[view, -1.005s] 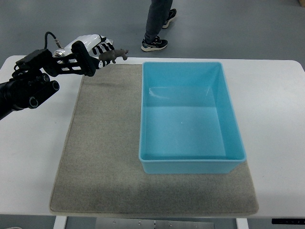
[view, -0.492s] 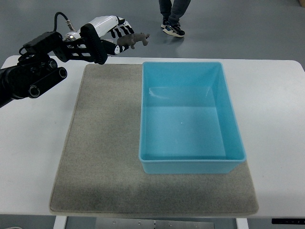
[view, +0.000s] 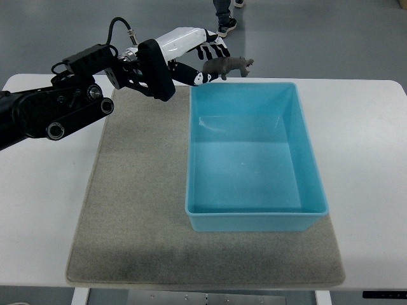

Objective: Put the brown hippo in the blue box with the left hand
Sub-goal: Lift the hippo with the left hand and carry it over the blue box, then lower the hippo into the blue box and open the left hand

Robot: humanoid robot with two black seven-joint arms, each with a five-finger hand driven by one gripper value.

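Since the earlier frame the left arm had swung rightward, carrying the toy to the box's far rim; blue box [view: 254, 159] sat on the grey mat [view: 140, 210]; left hand [view: 194, 54] gripped the brown hippo [view: 227, 65], held aloft above the far-left rim.

A grey mat [view: 137, 210] covers the white table [view: 44, 210]; a person's shoe [view: 226, 27] shows beyond.

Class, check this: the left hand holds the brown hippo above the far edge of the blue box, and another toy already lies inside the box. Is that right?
One part is wrong. The top view shows the blue box empty. The left hand does hold the brown hippo above its far edge.
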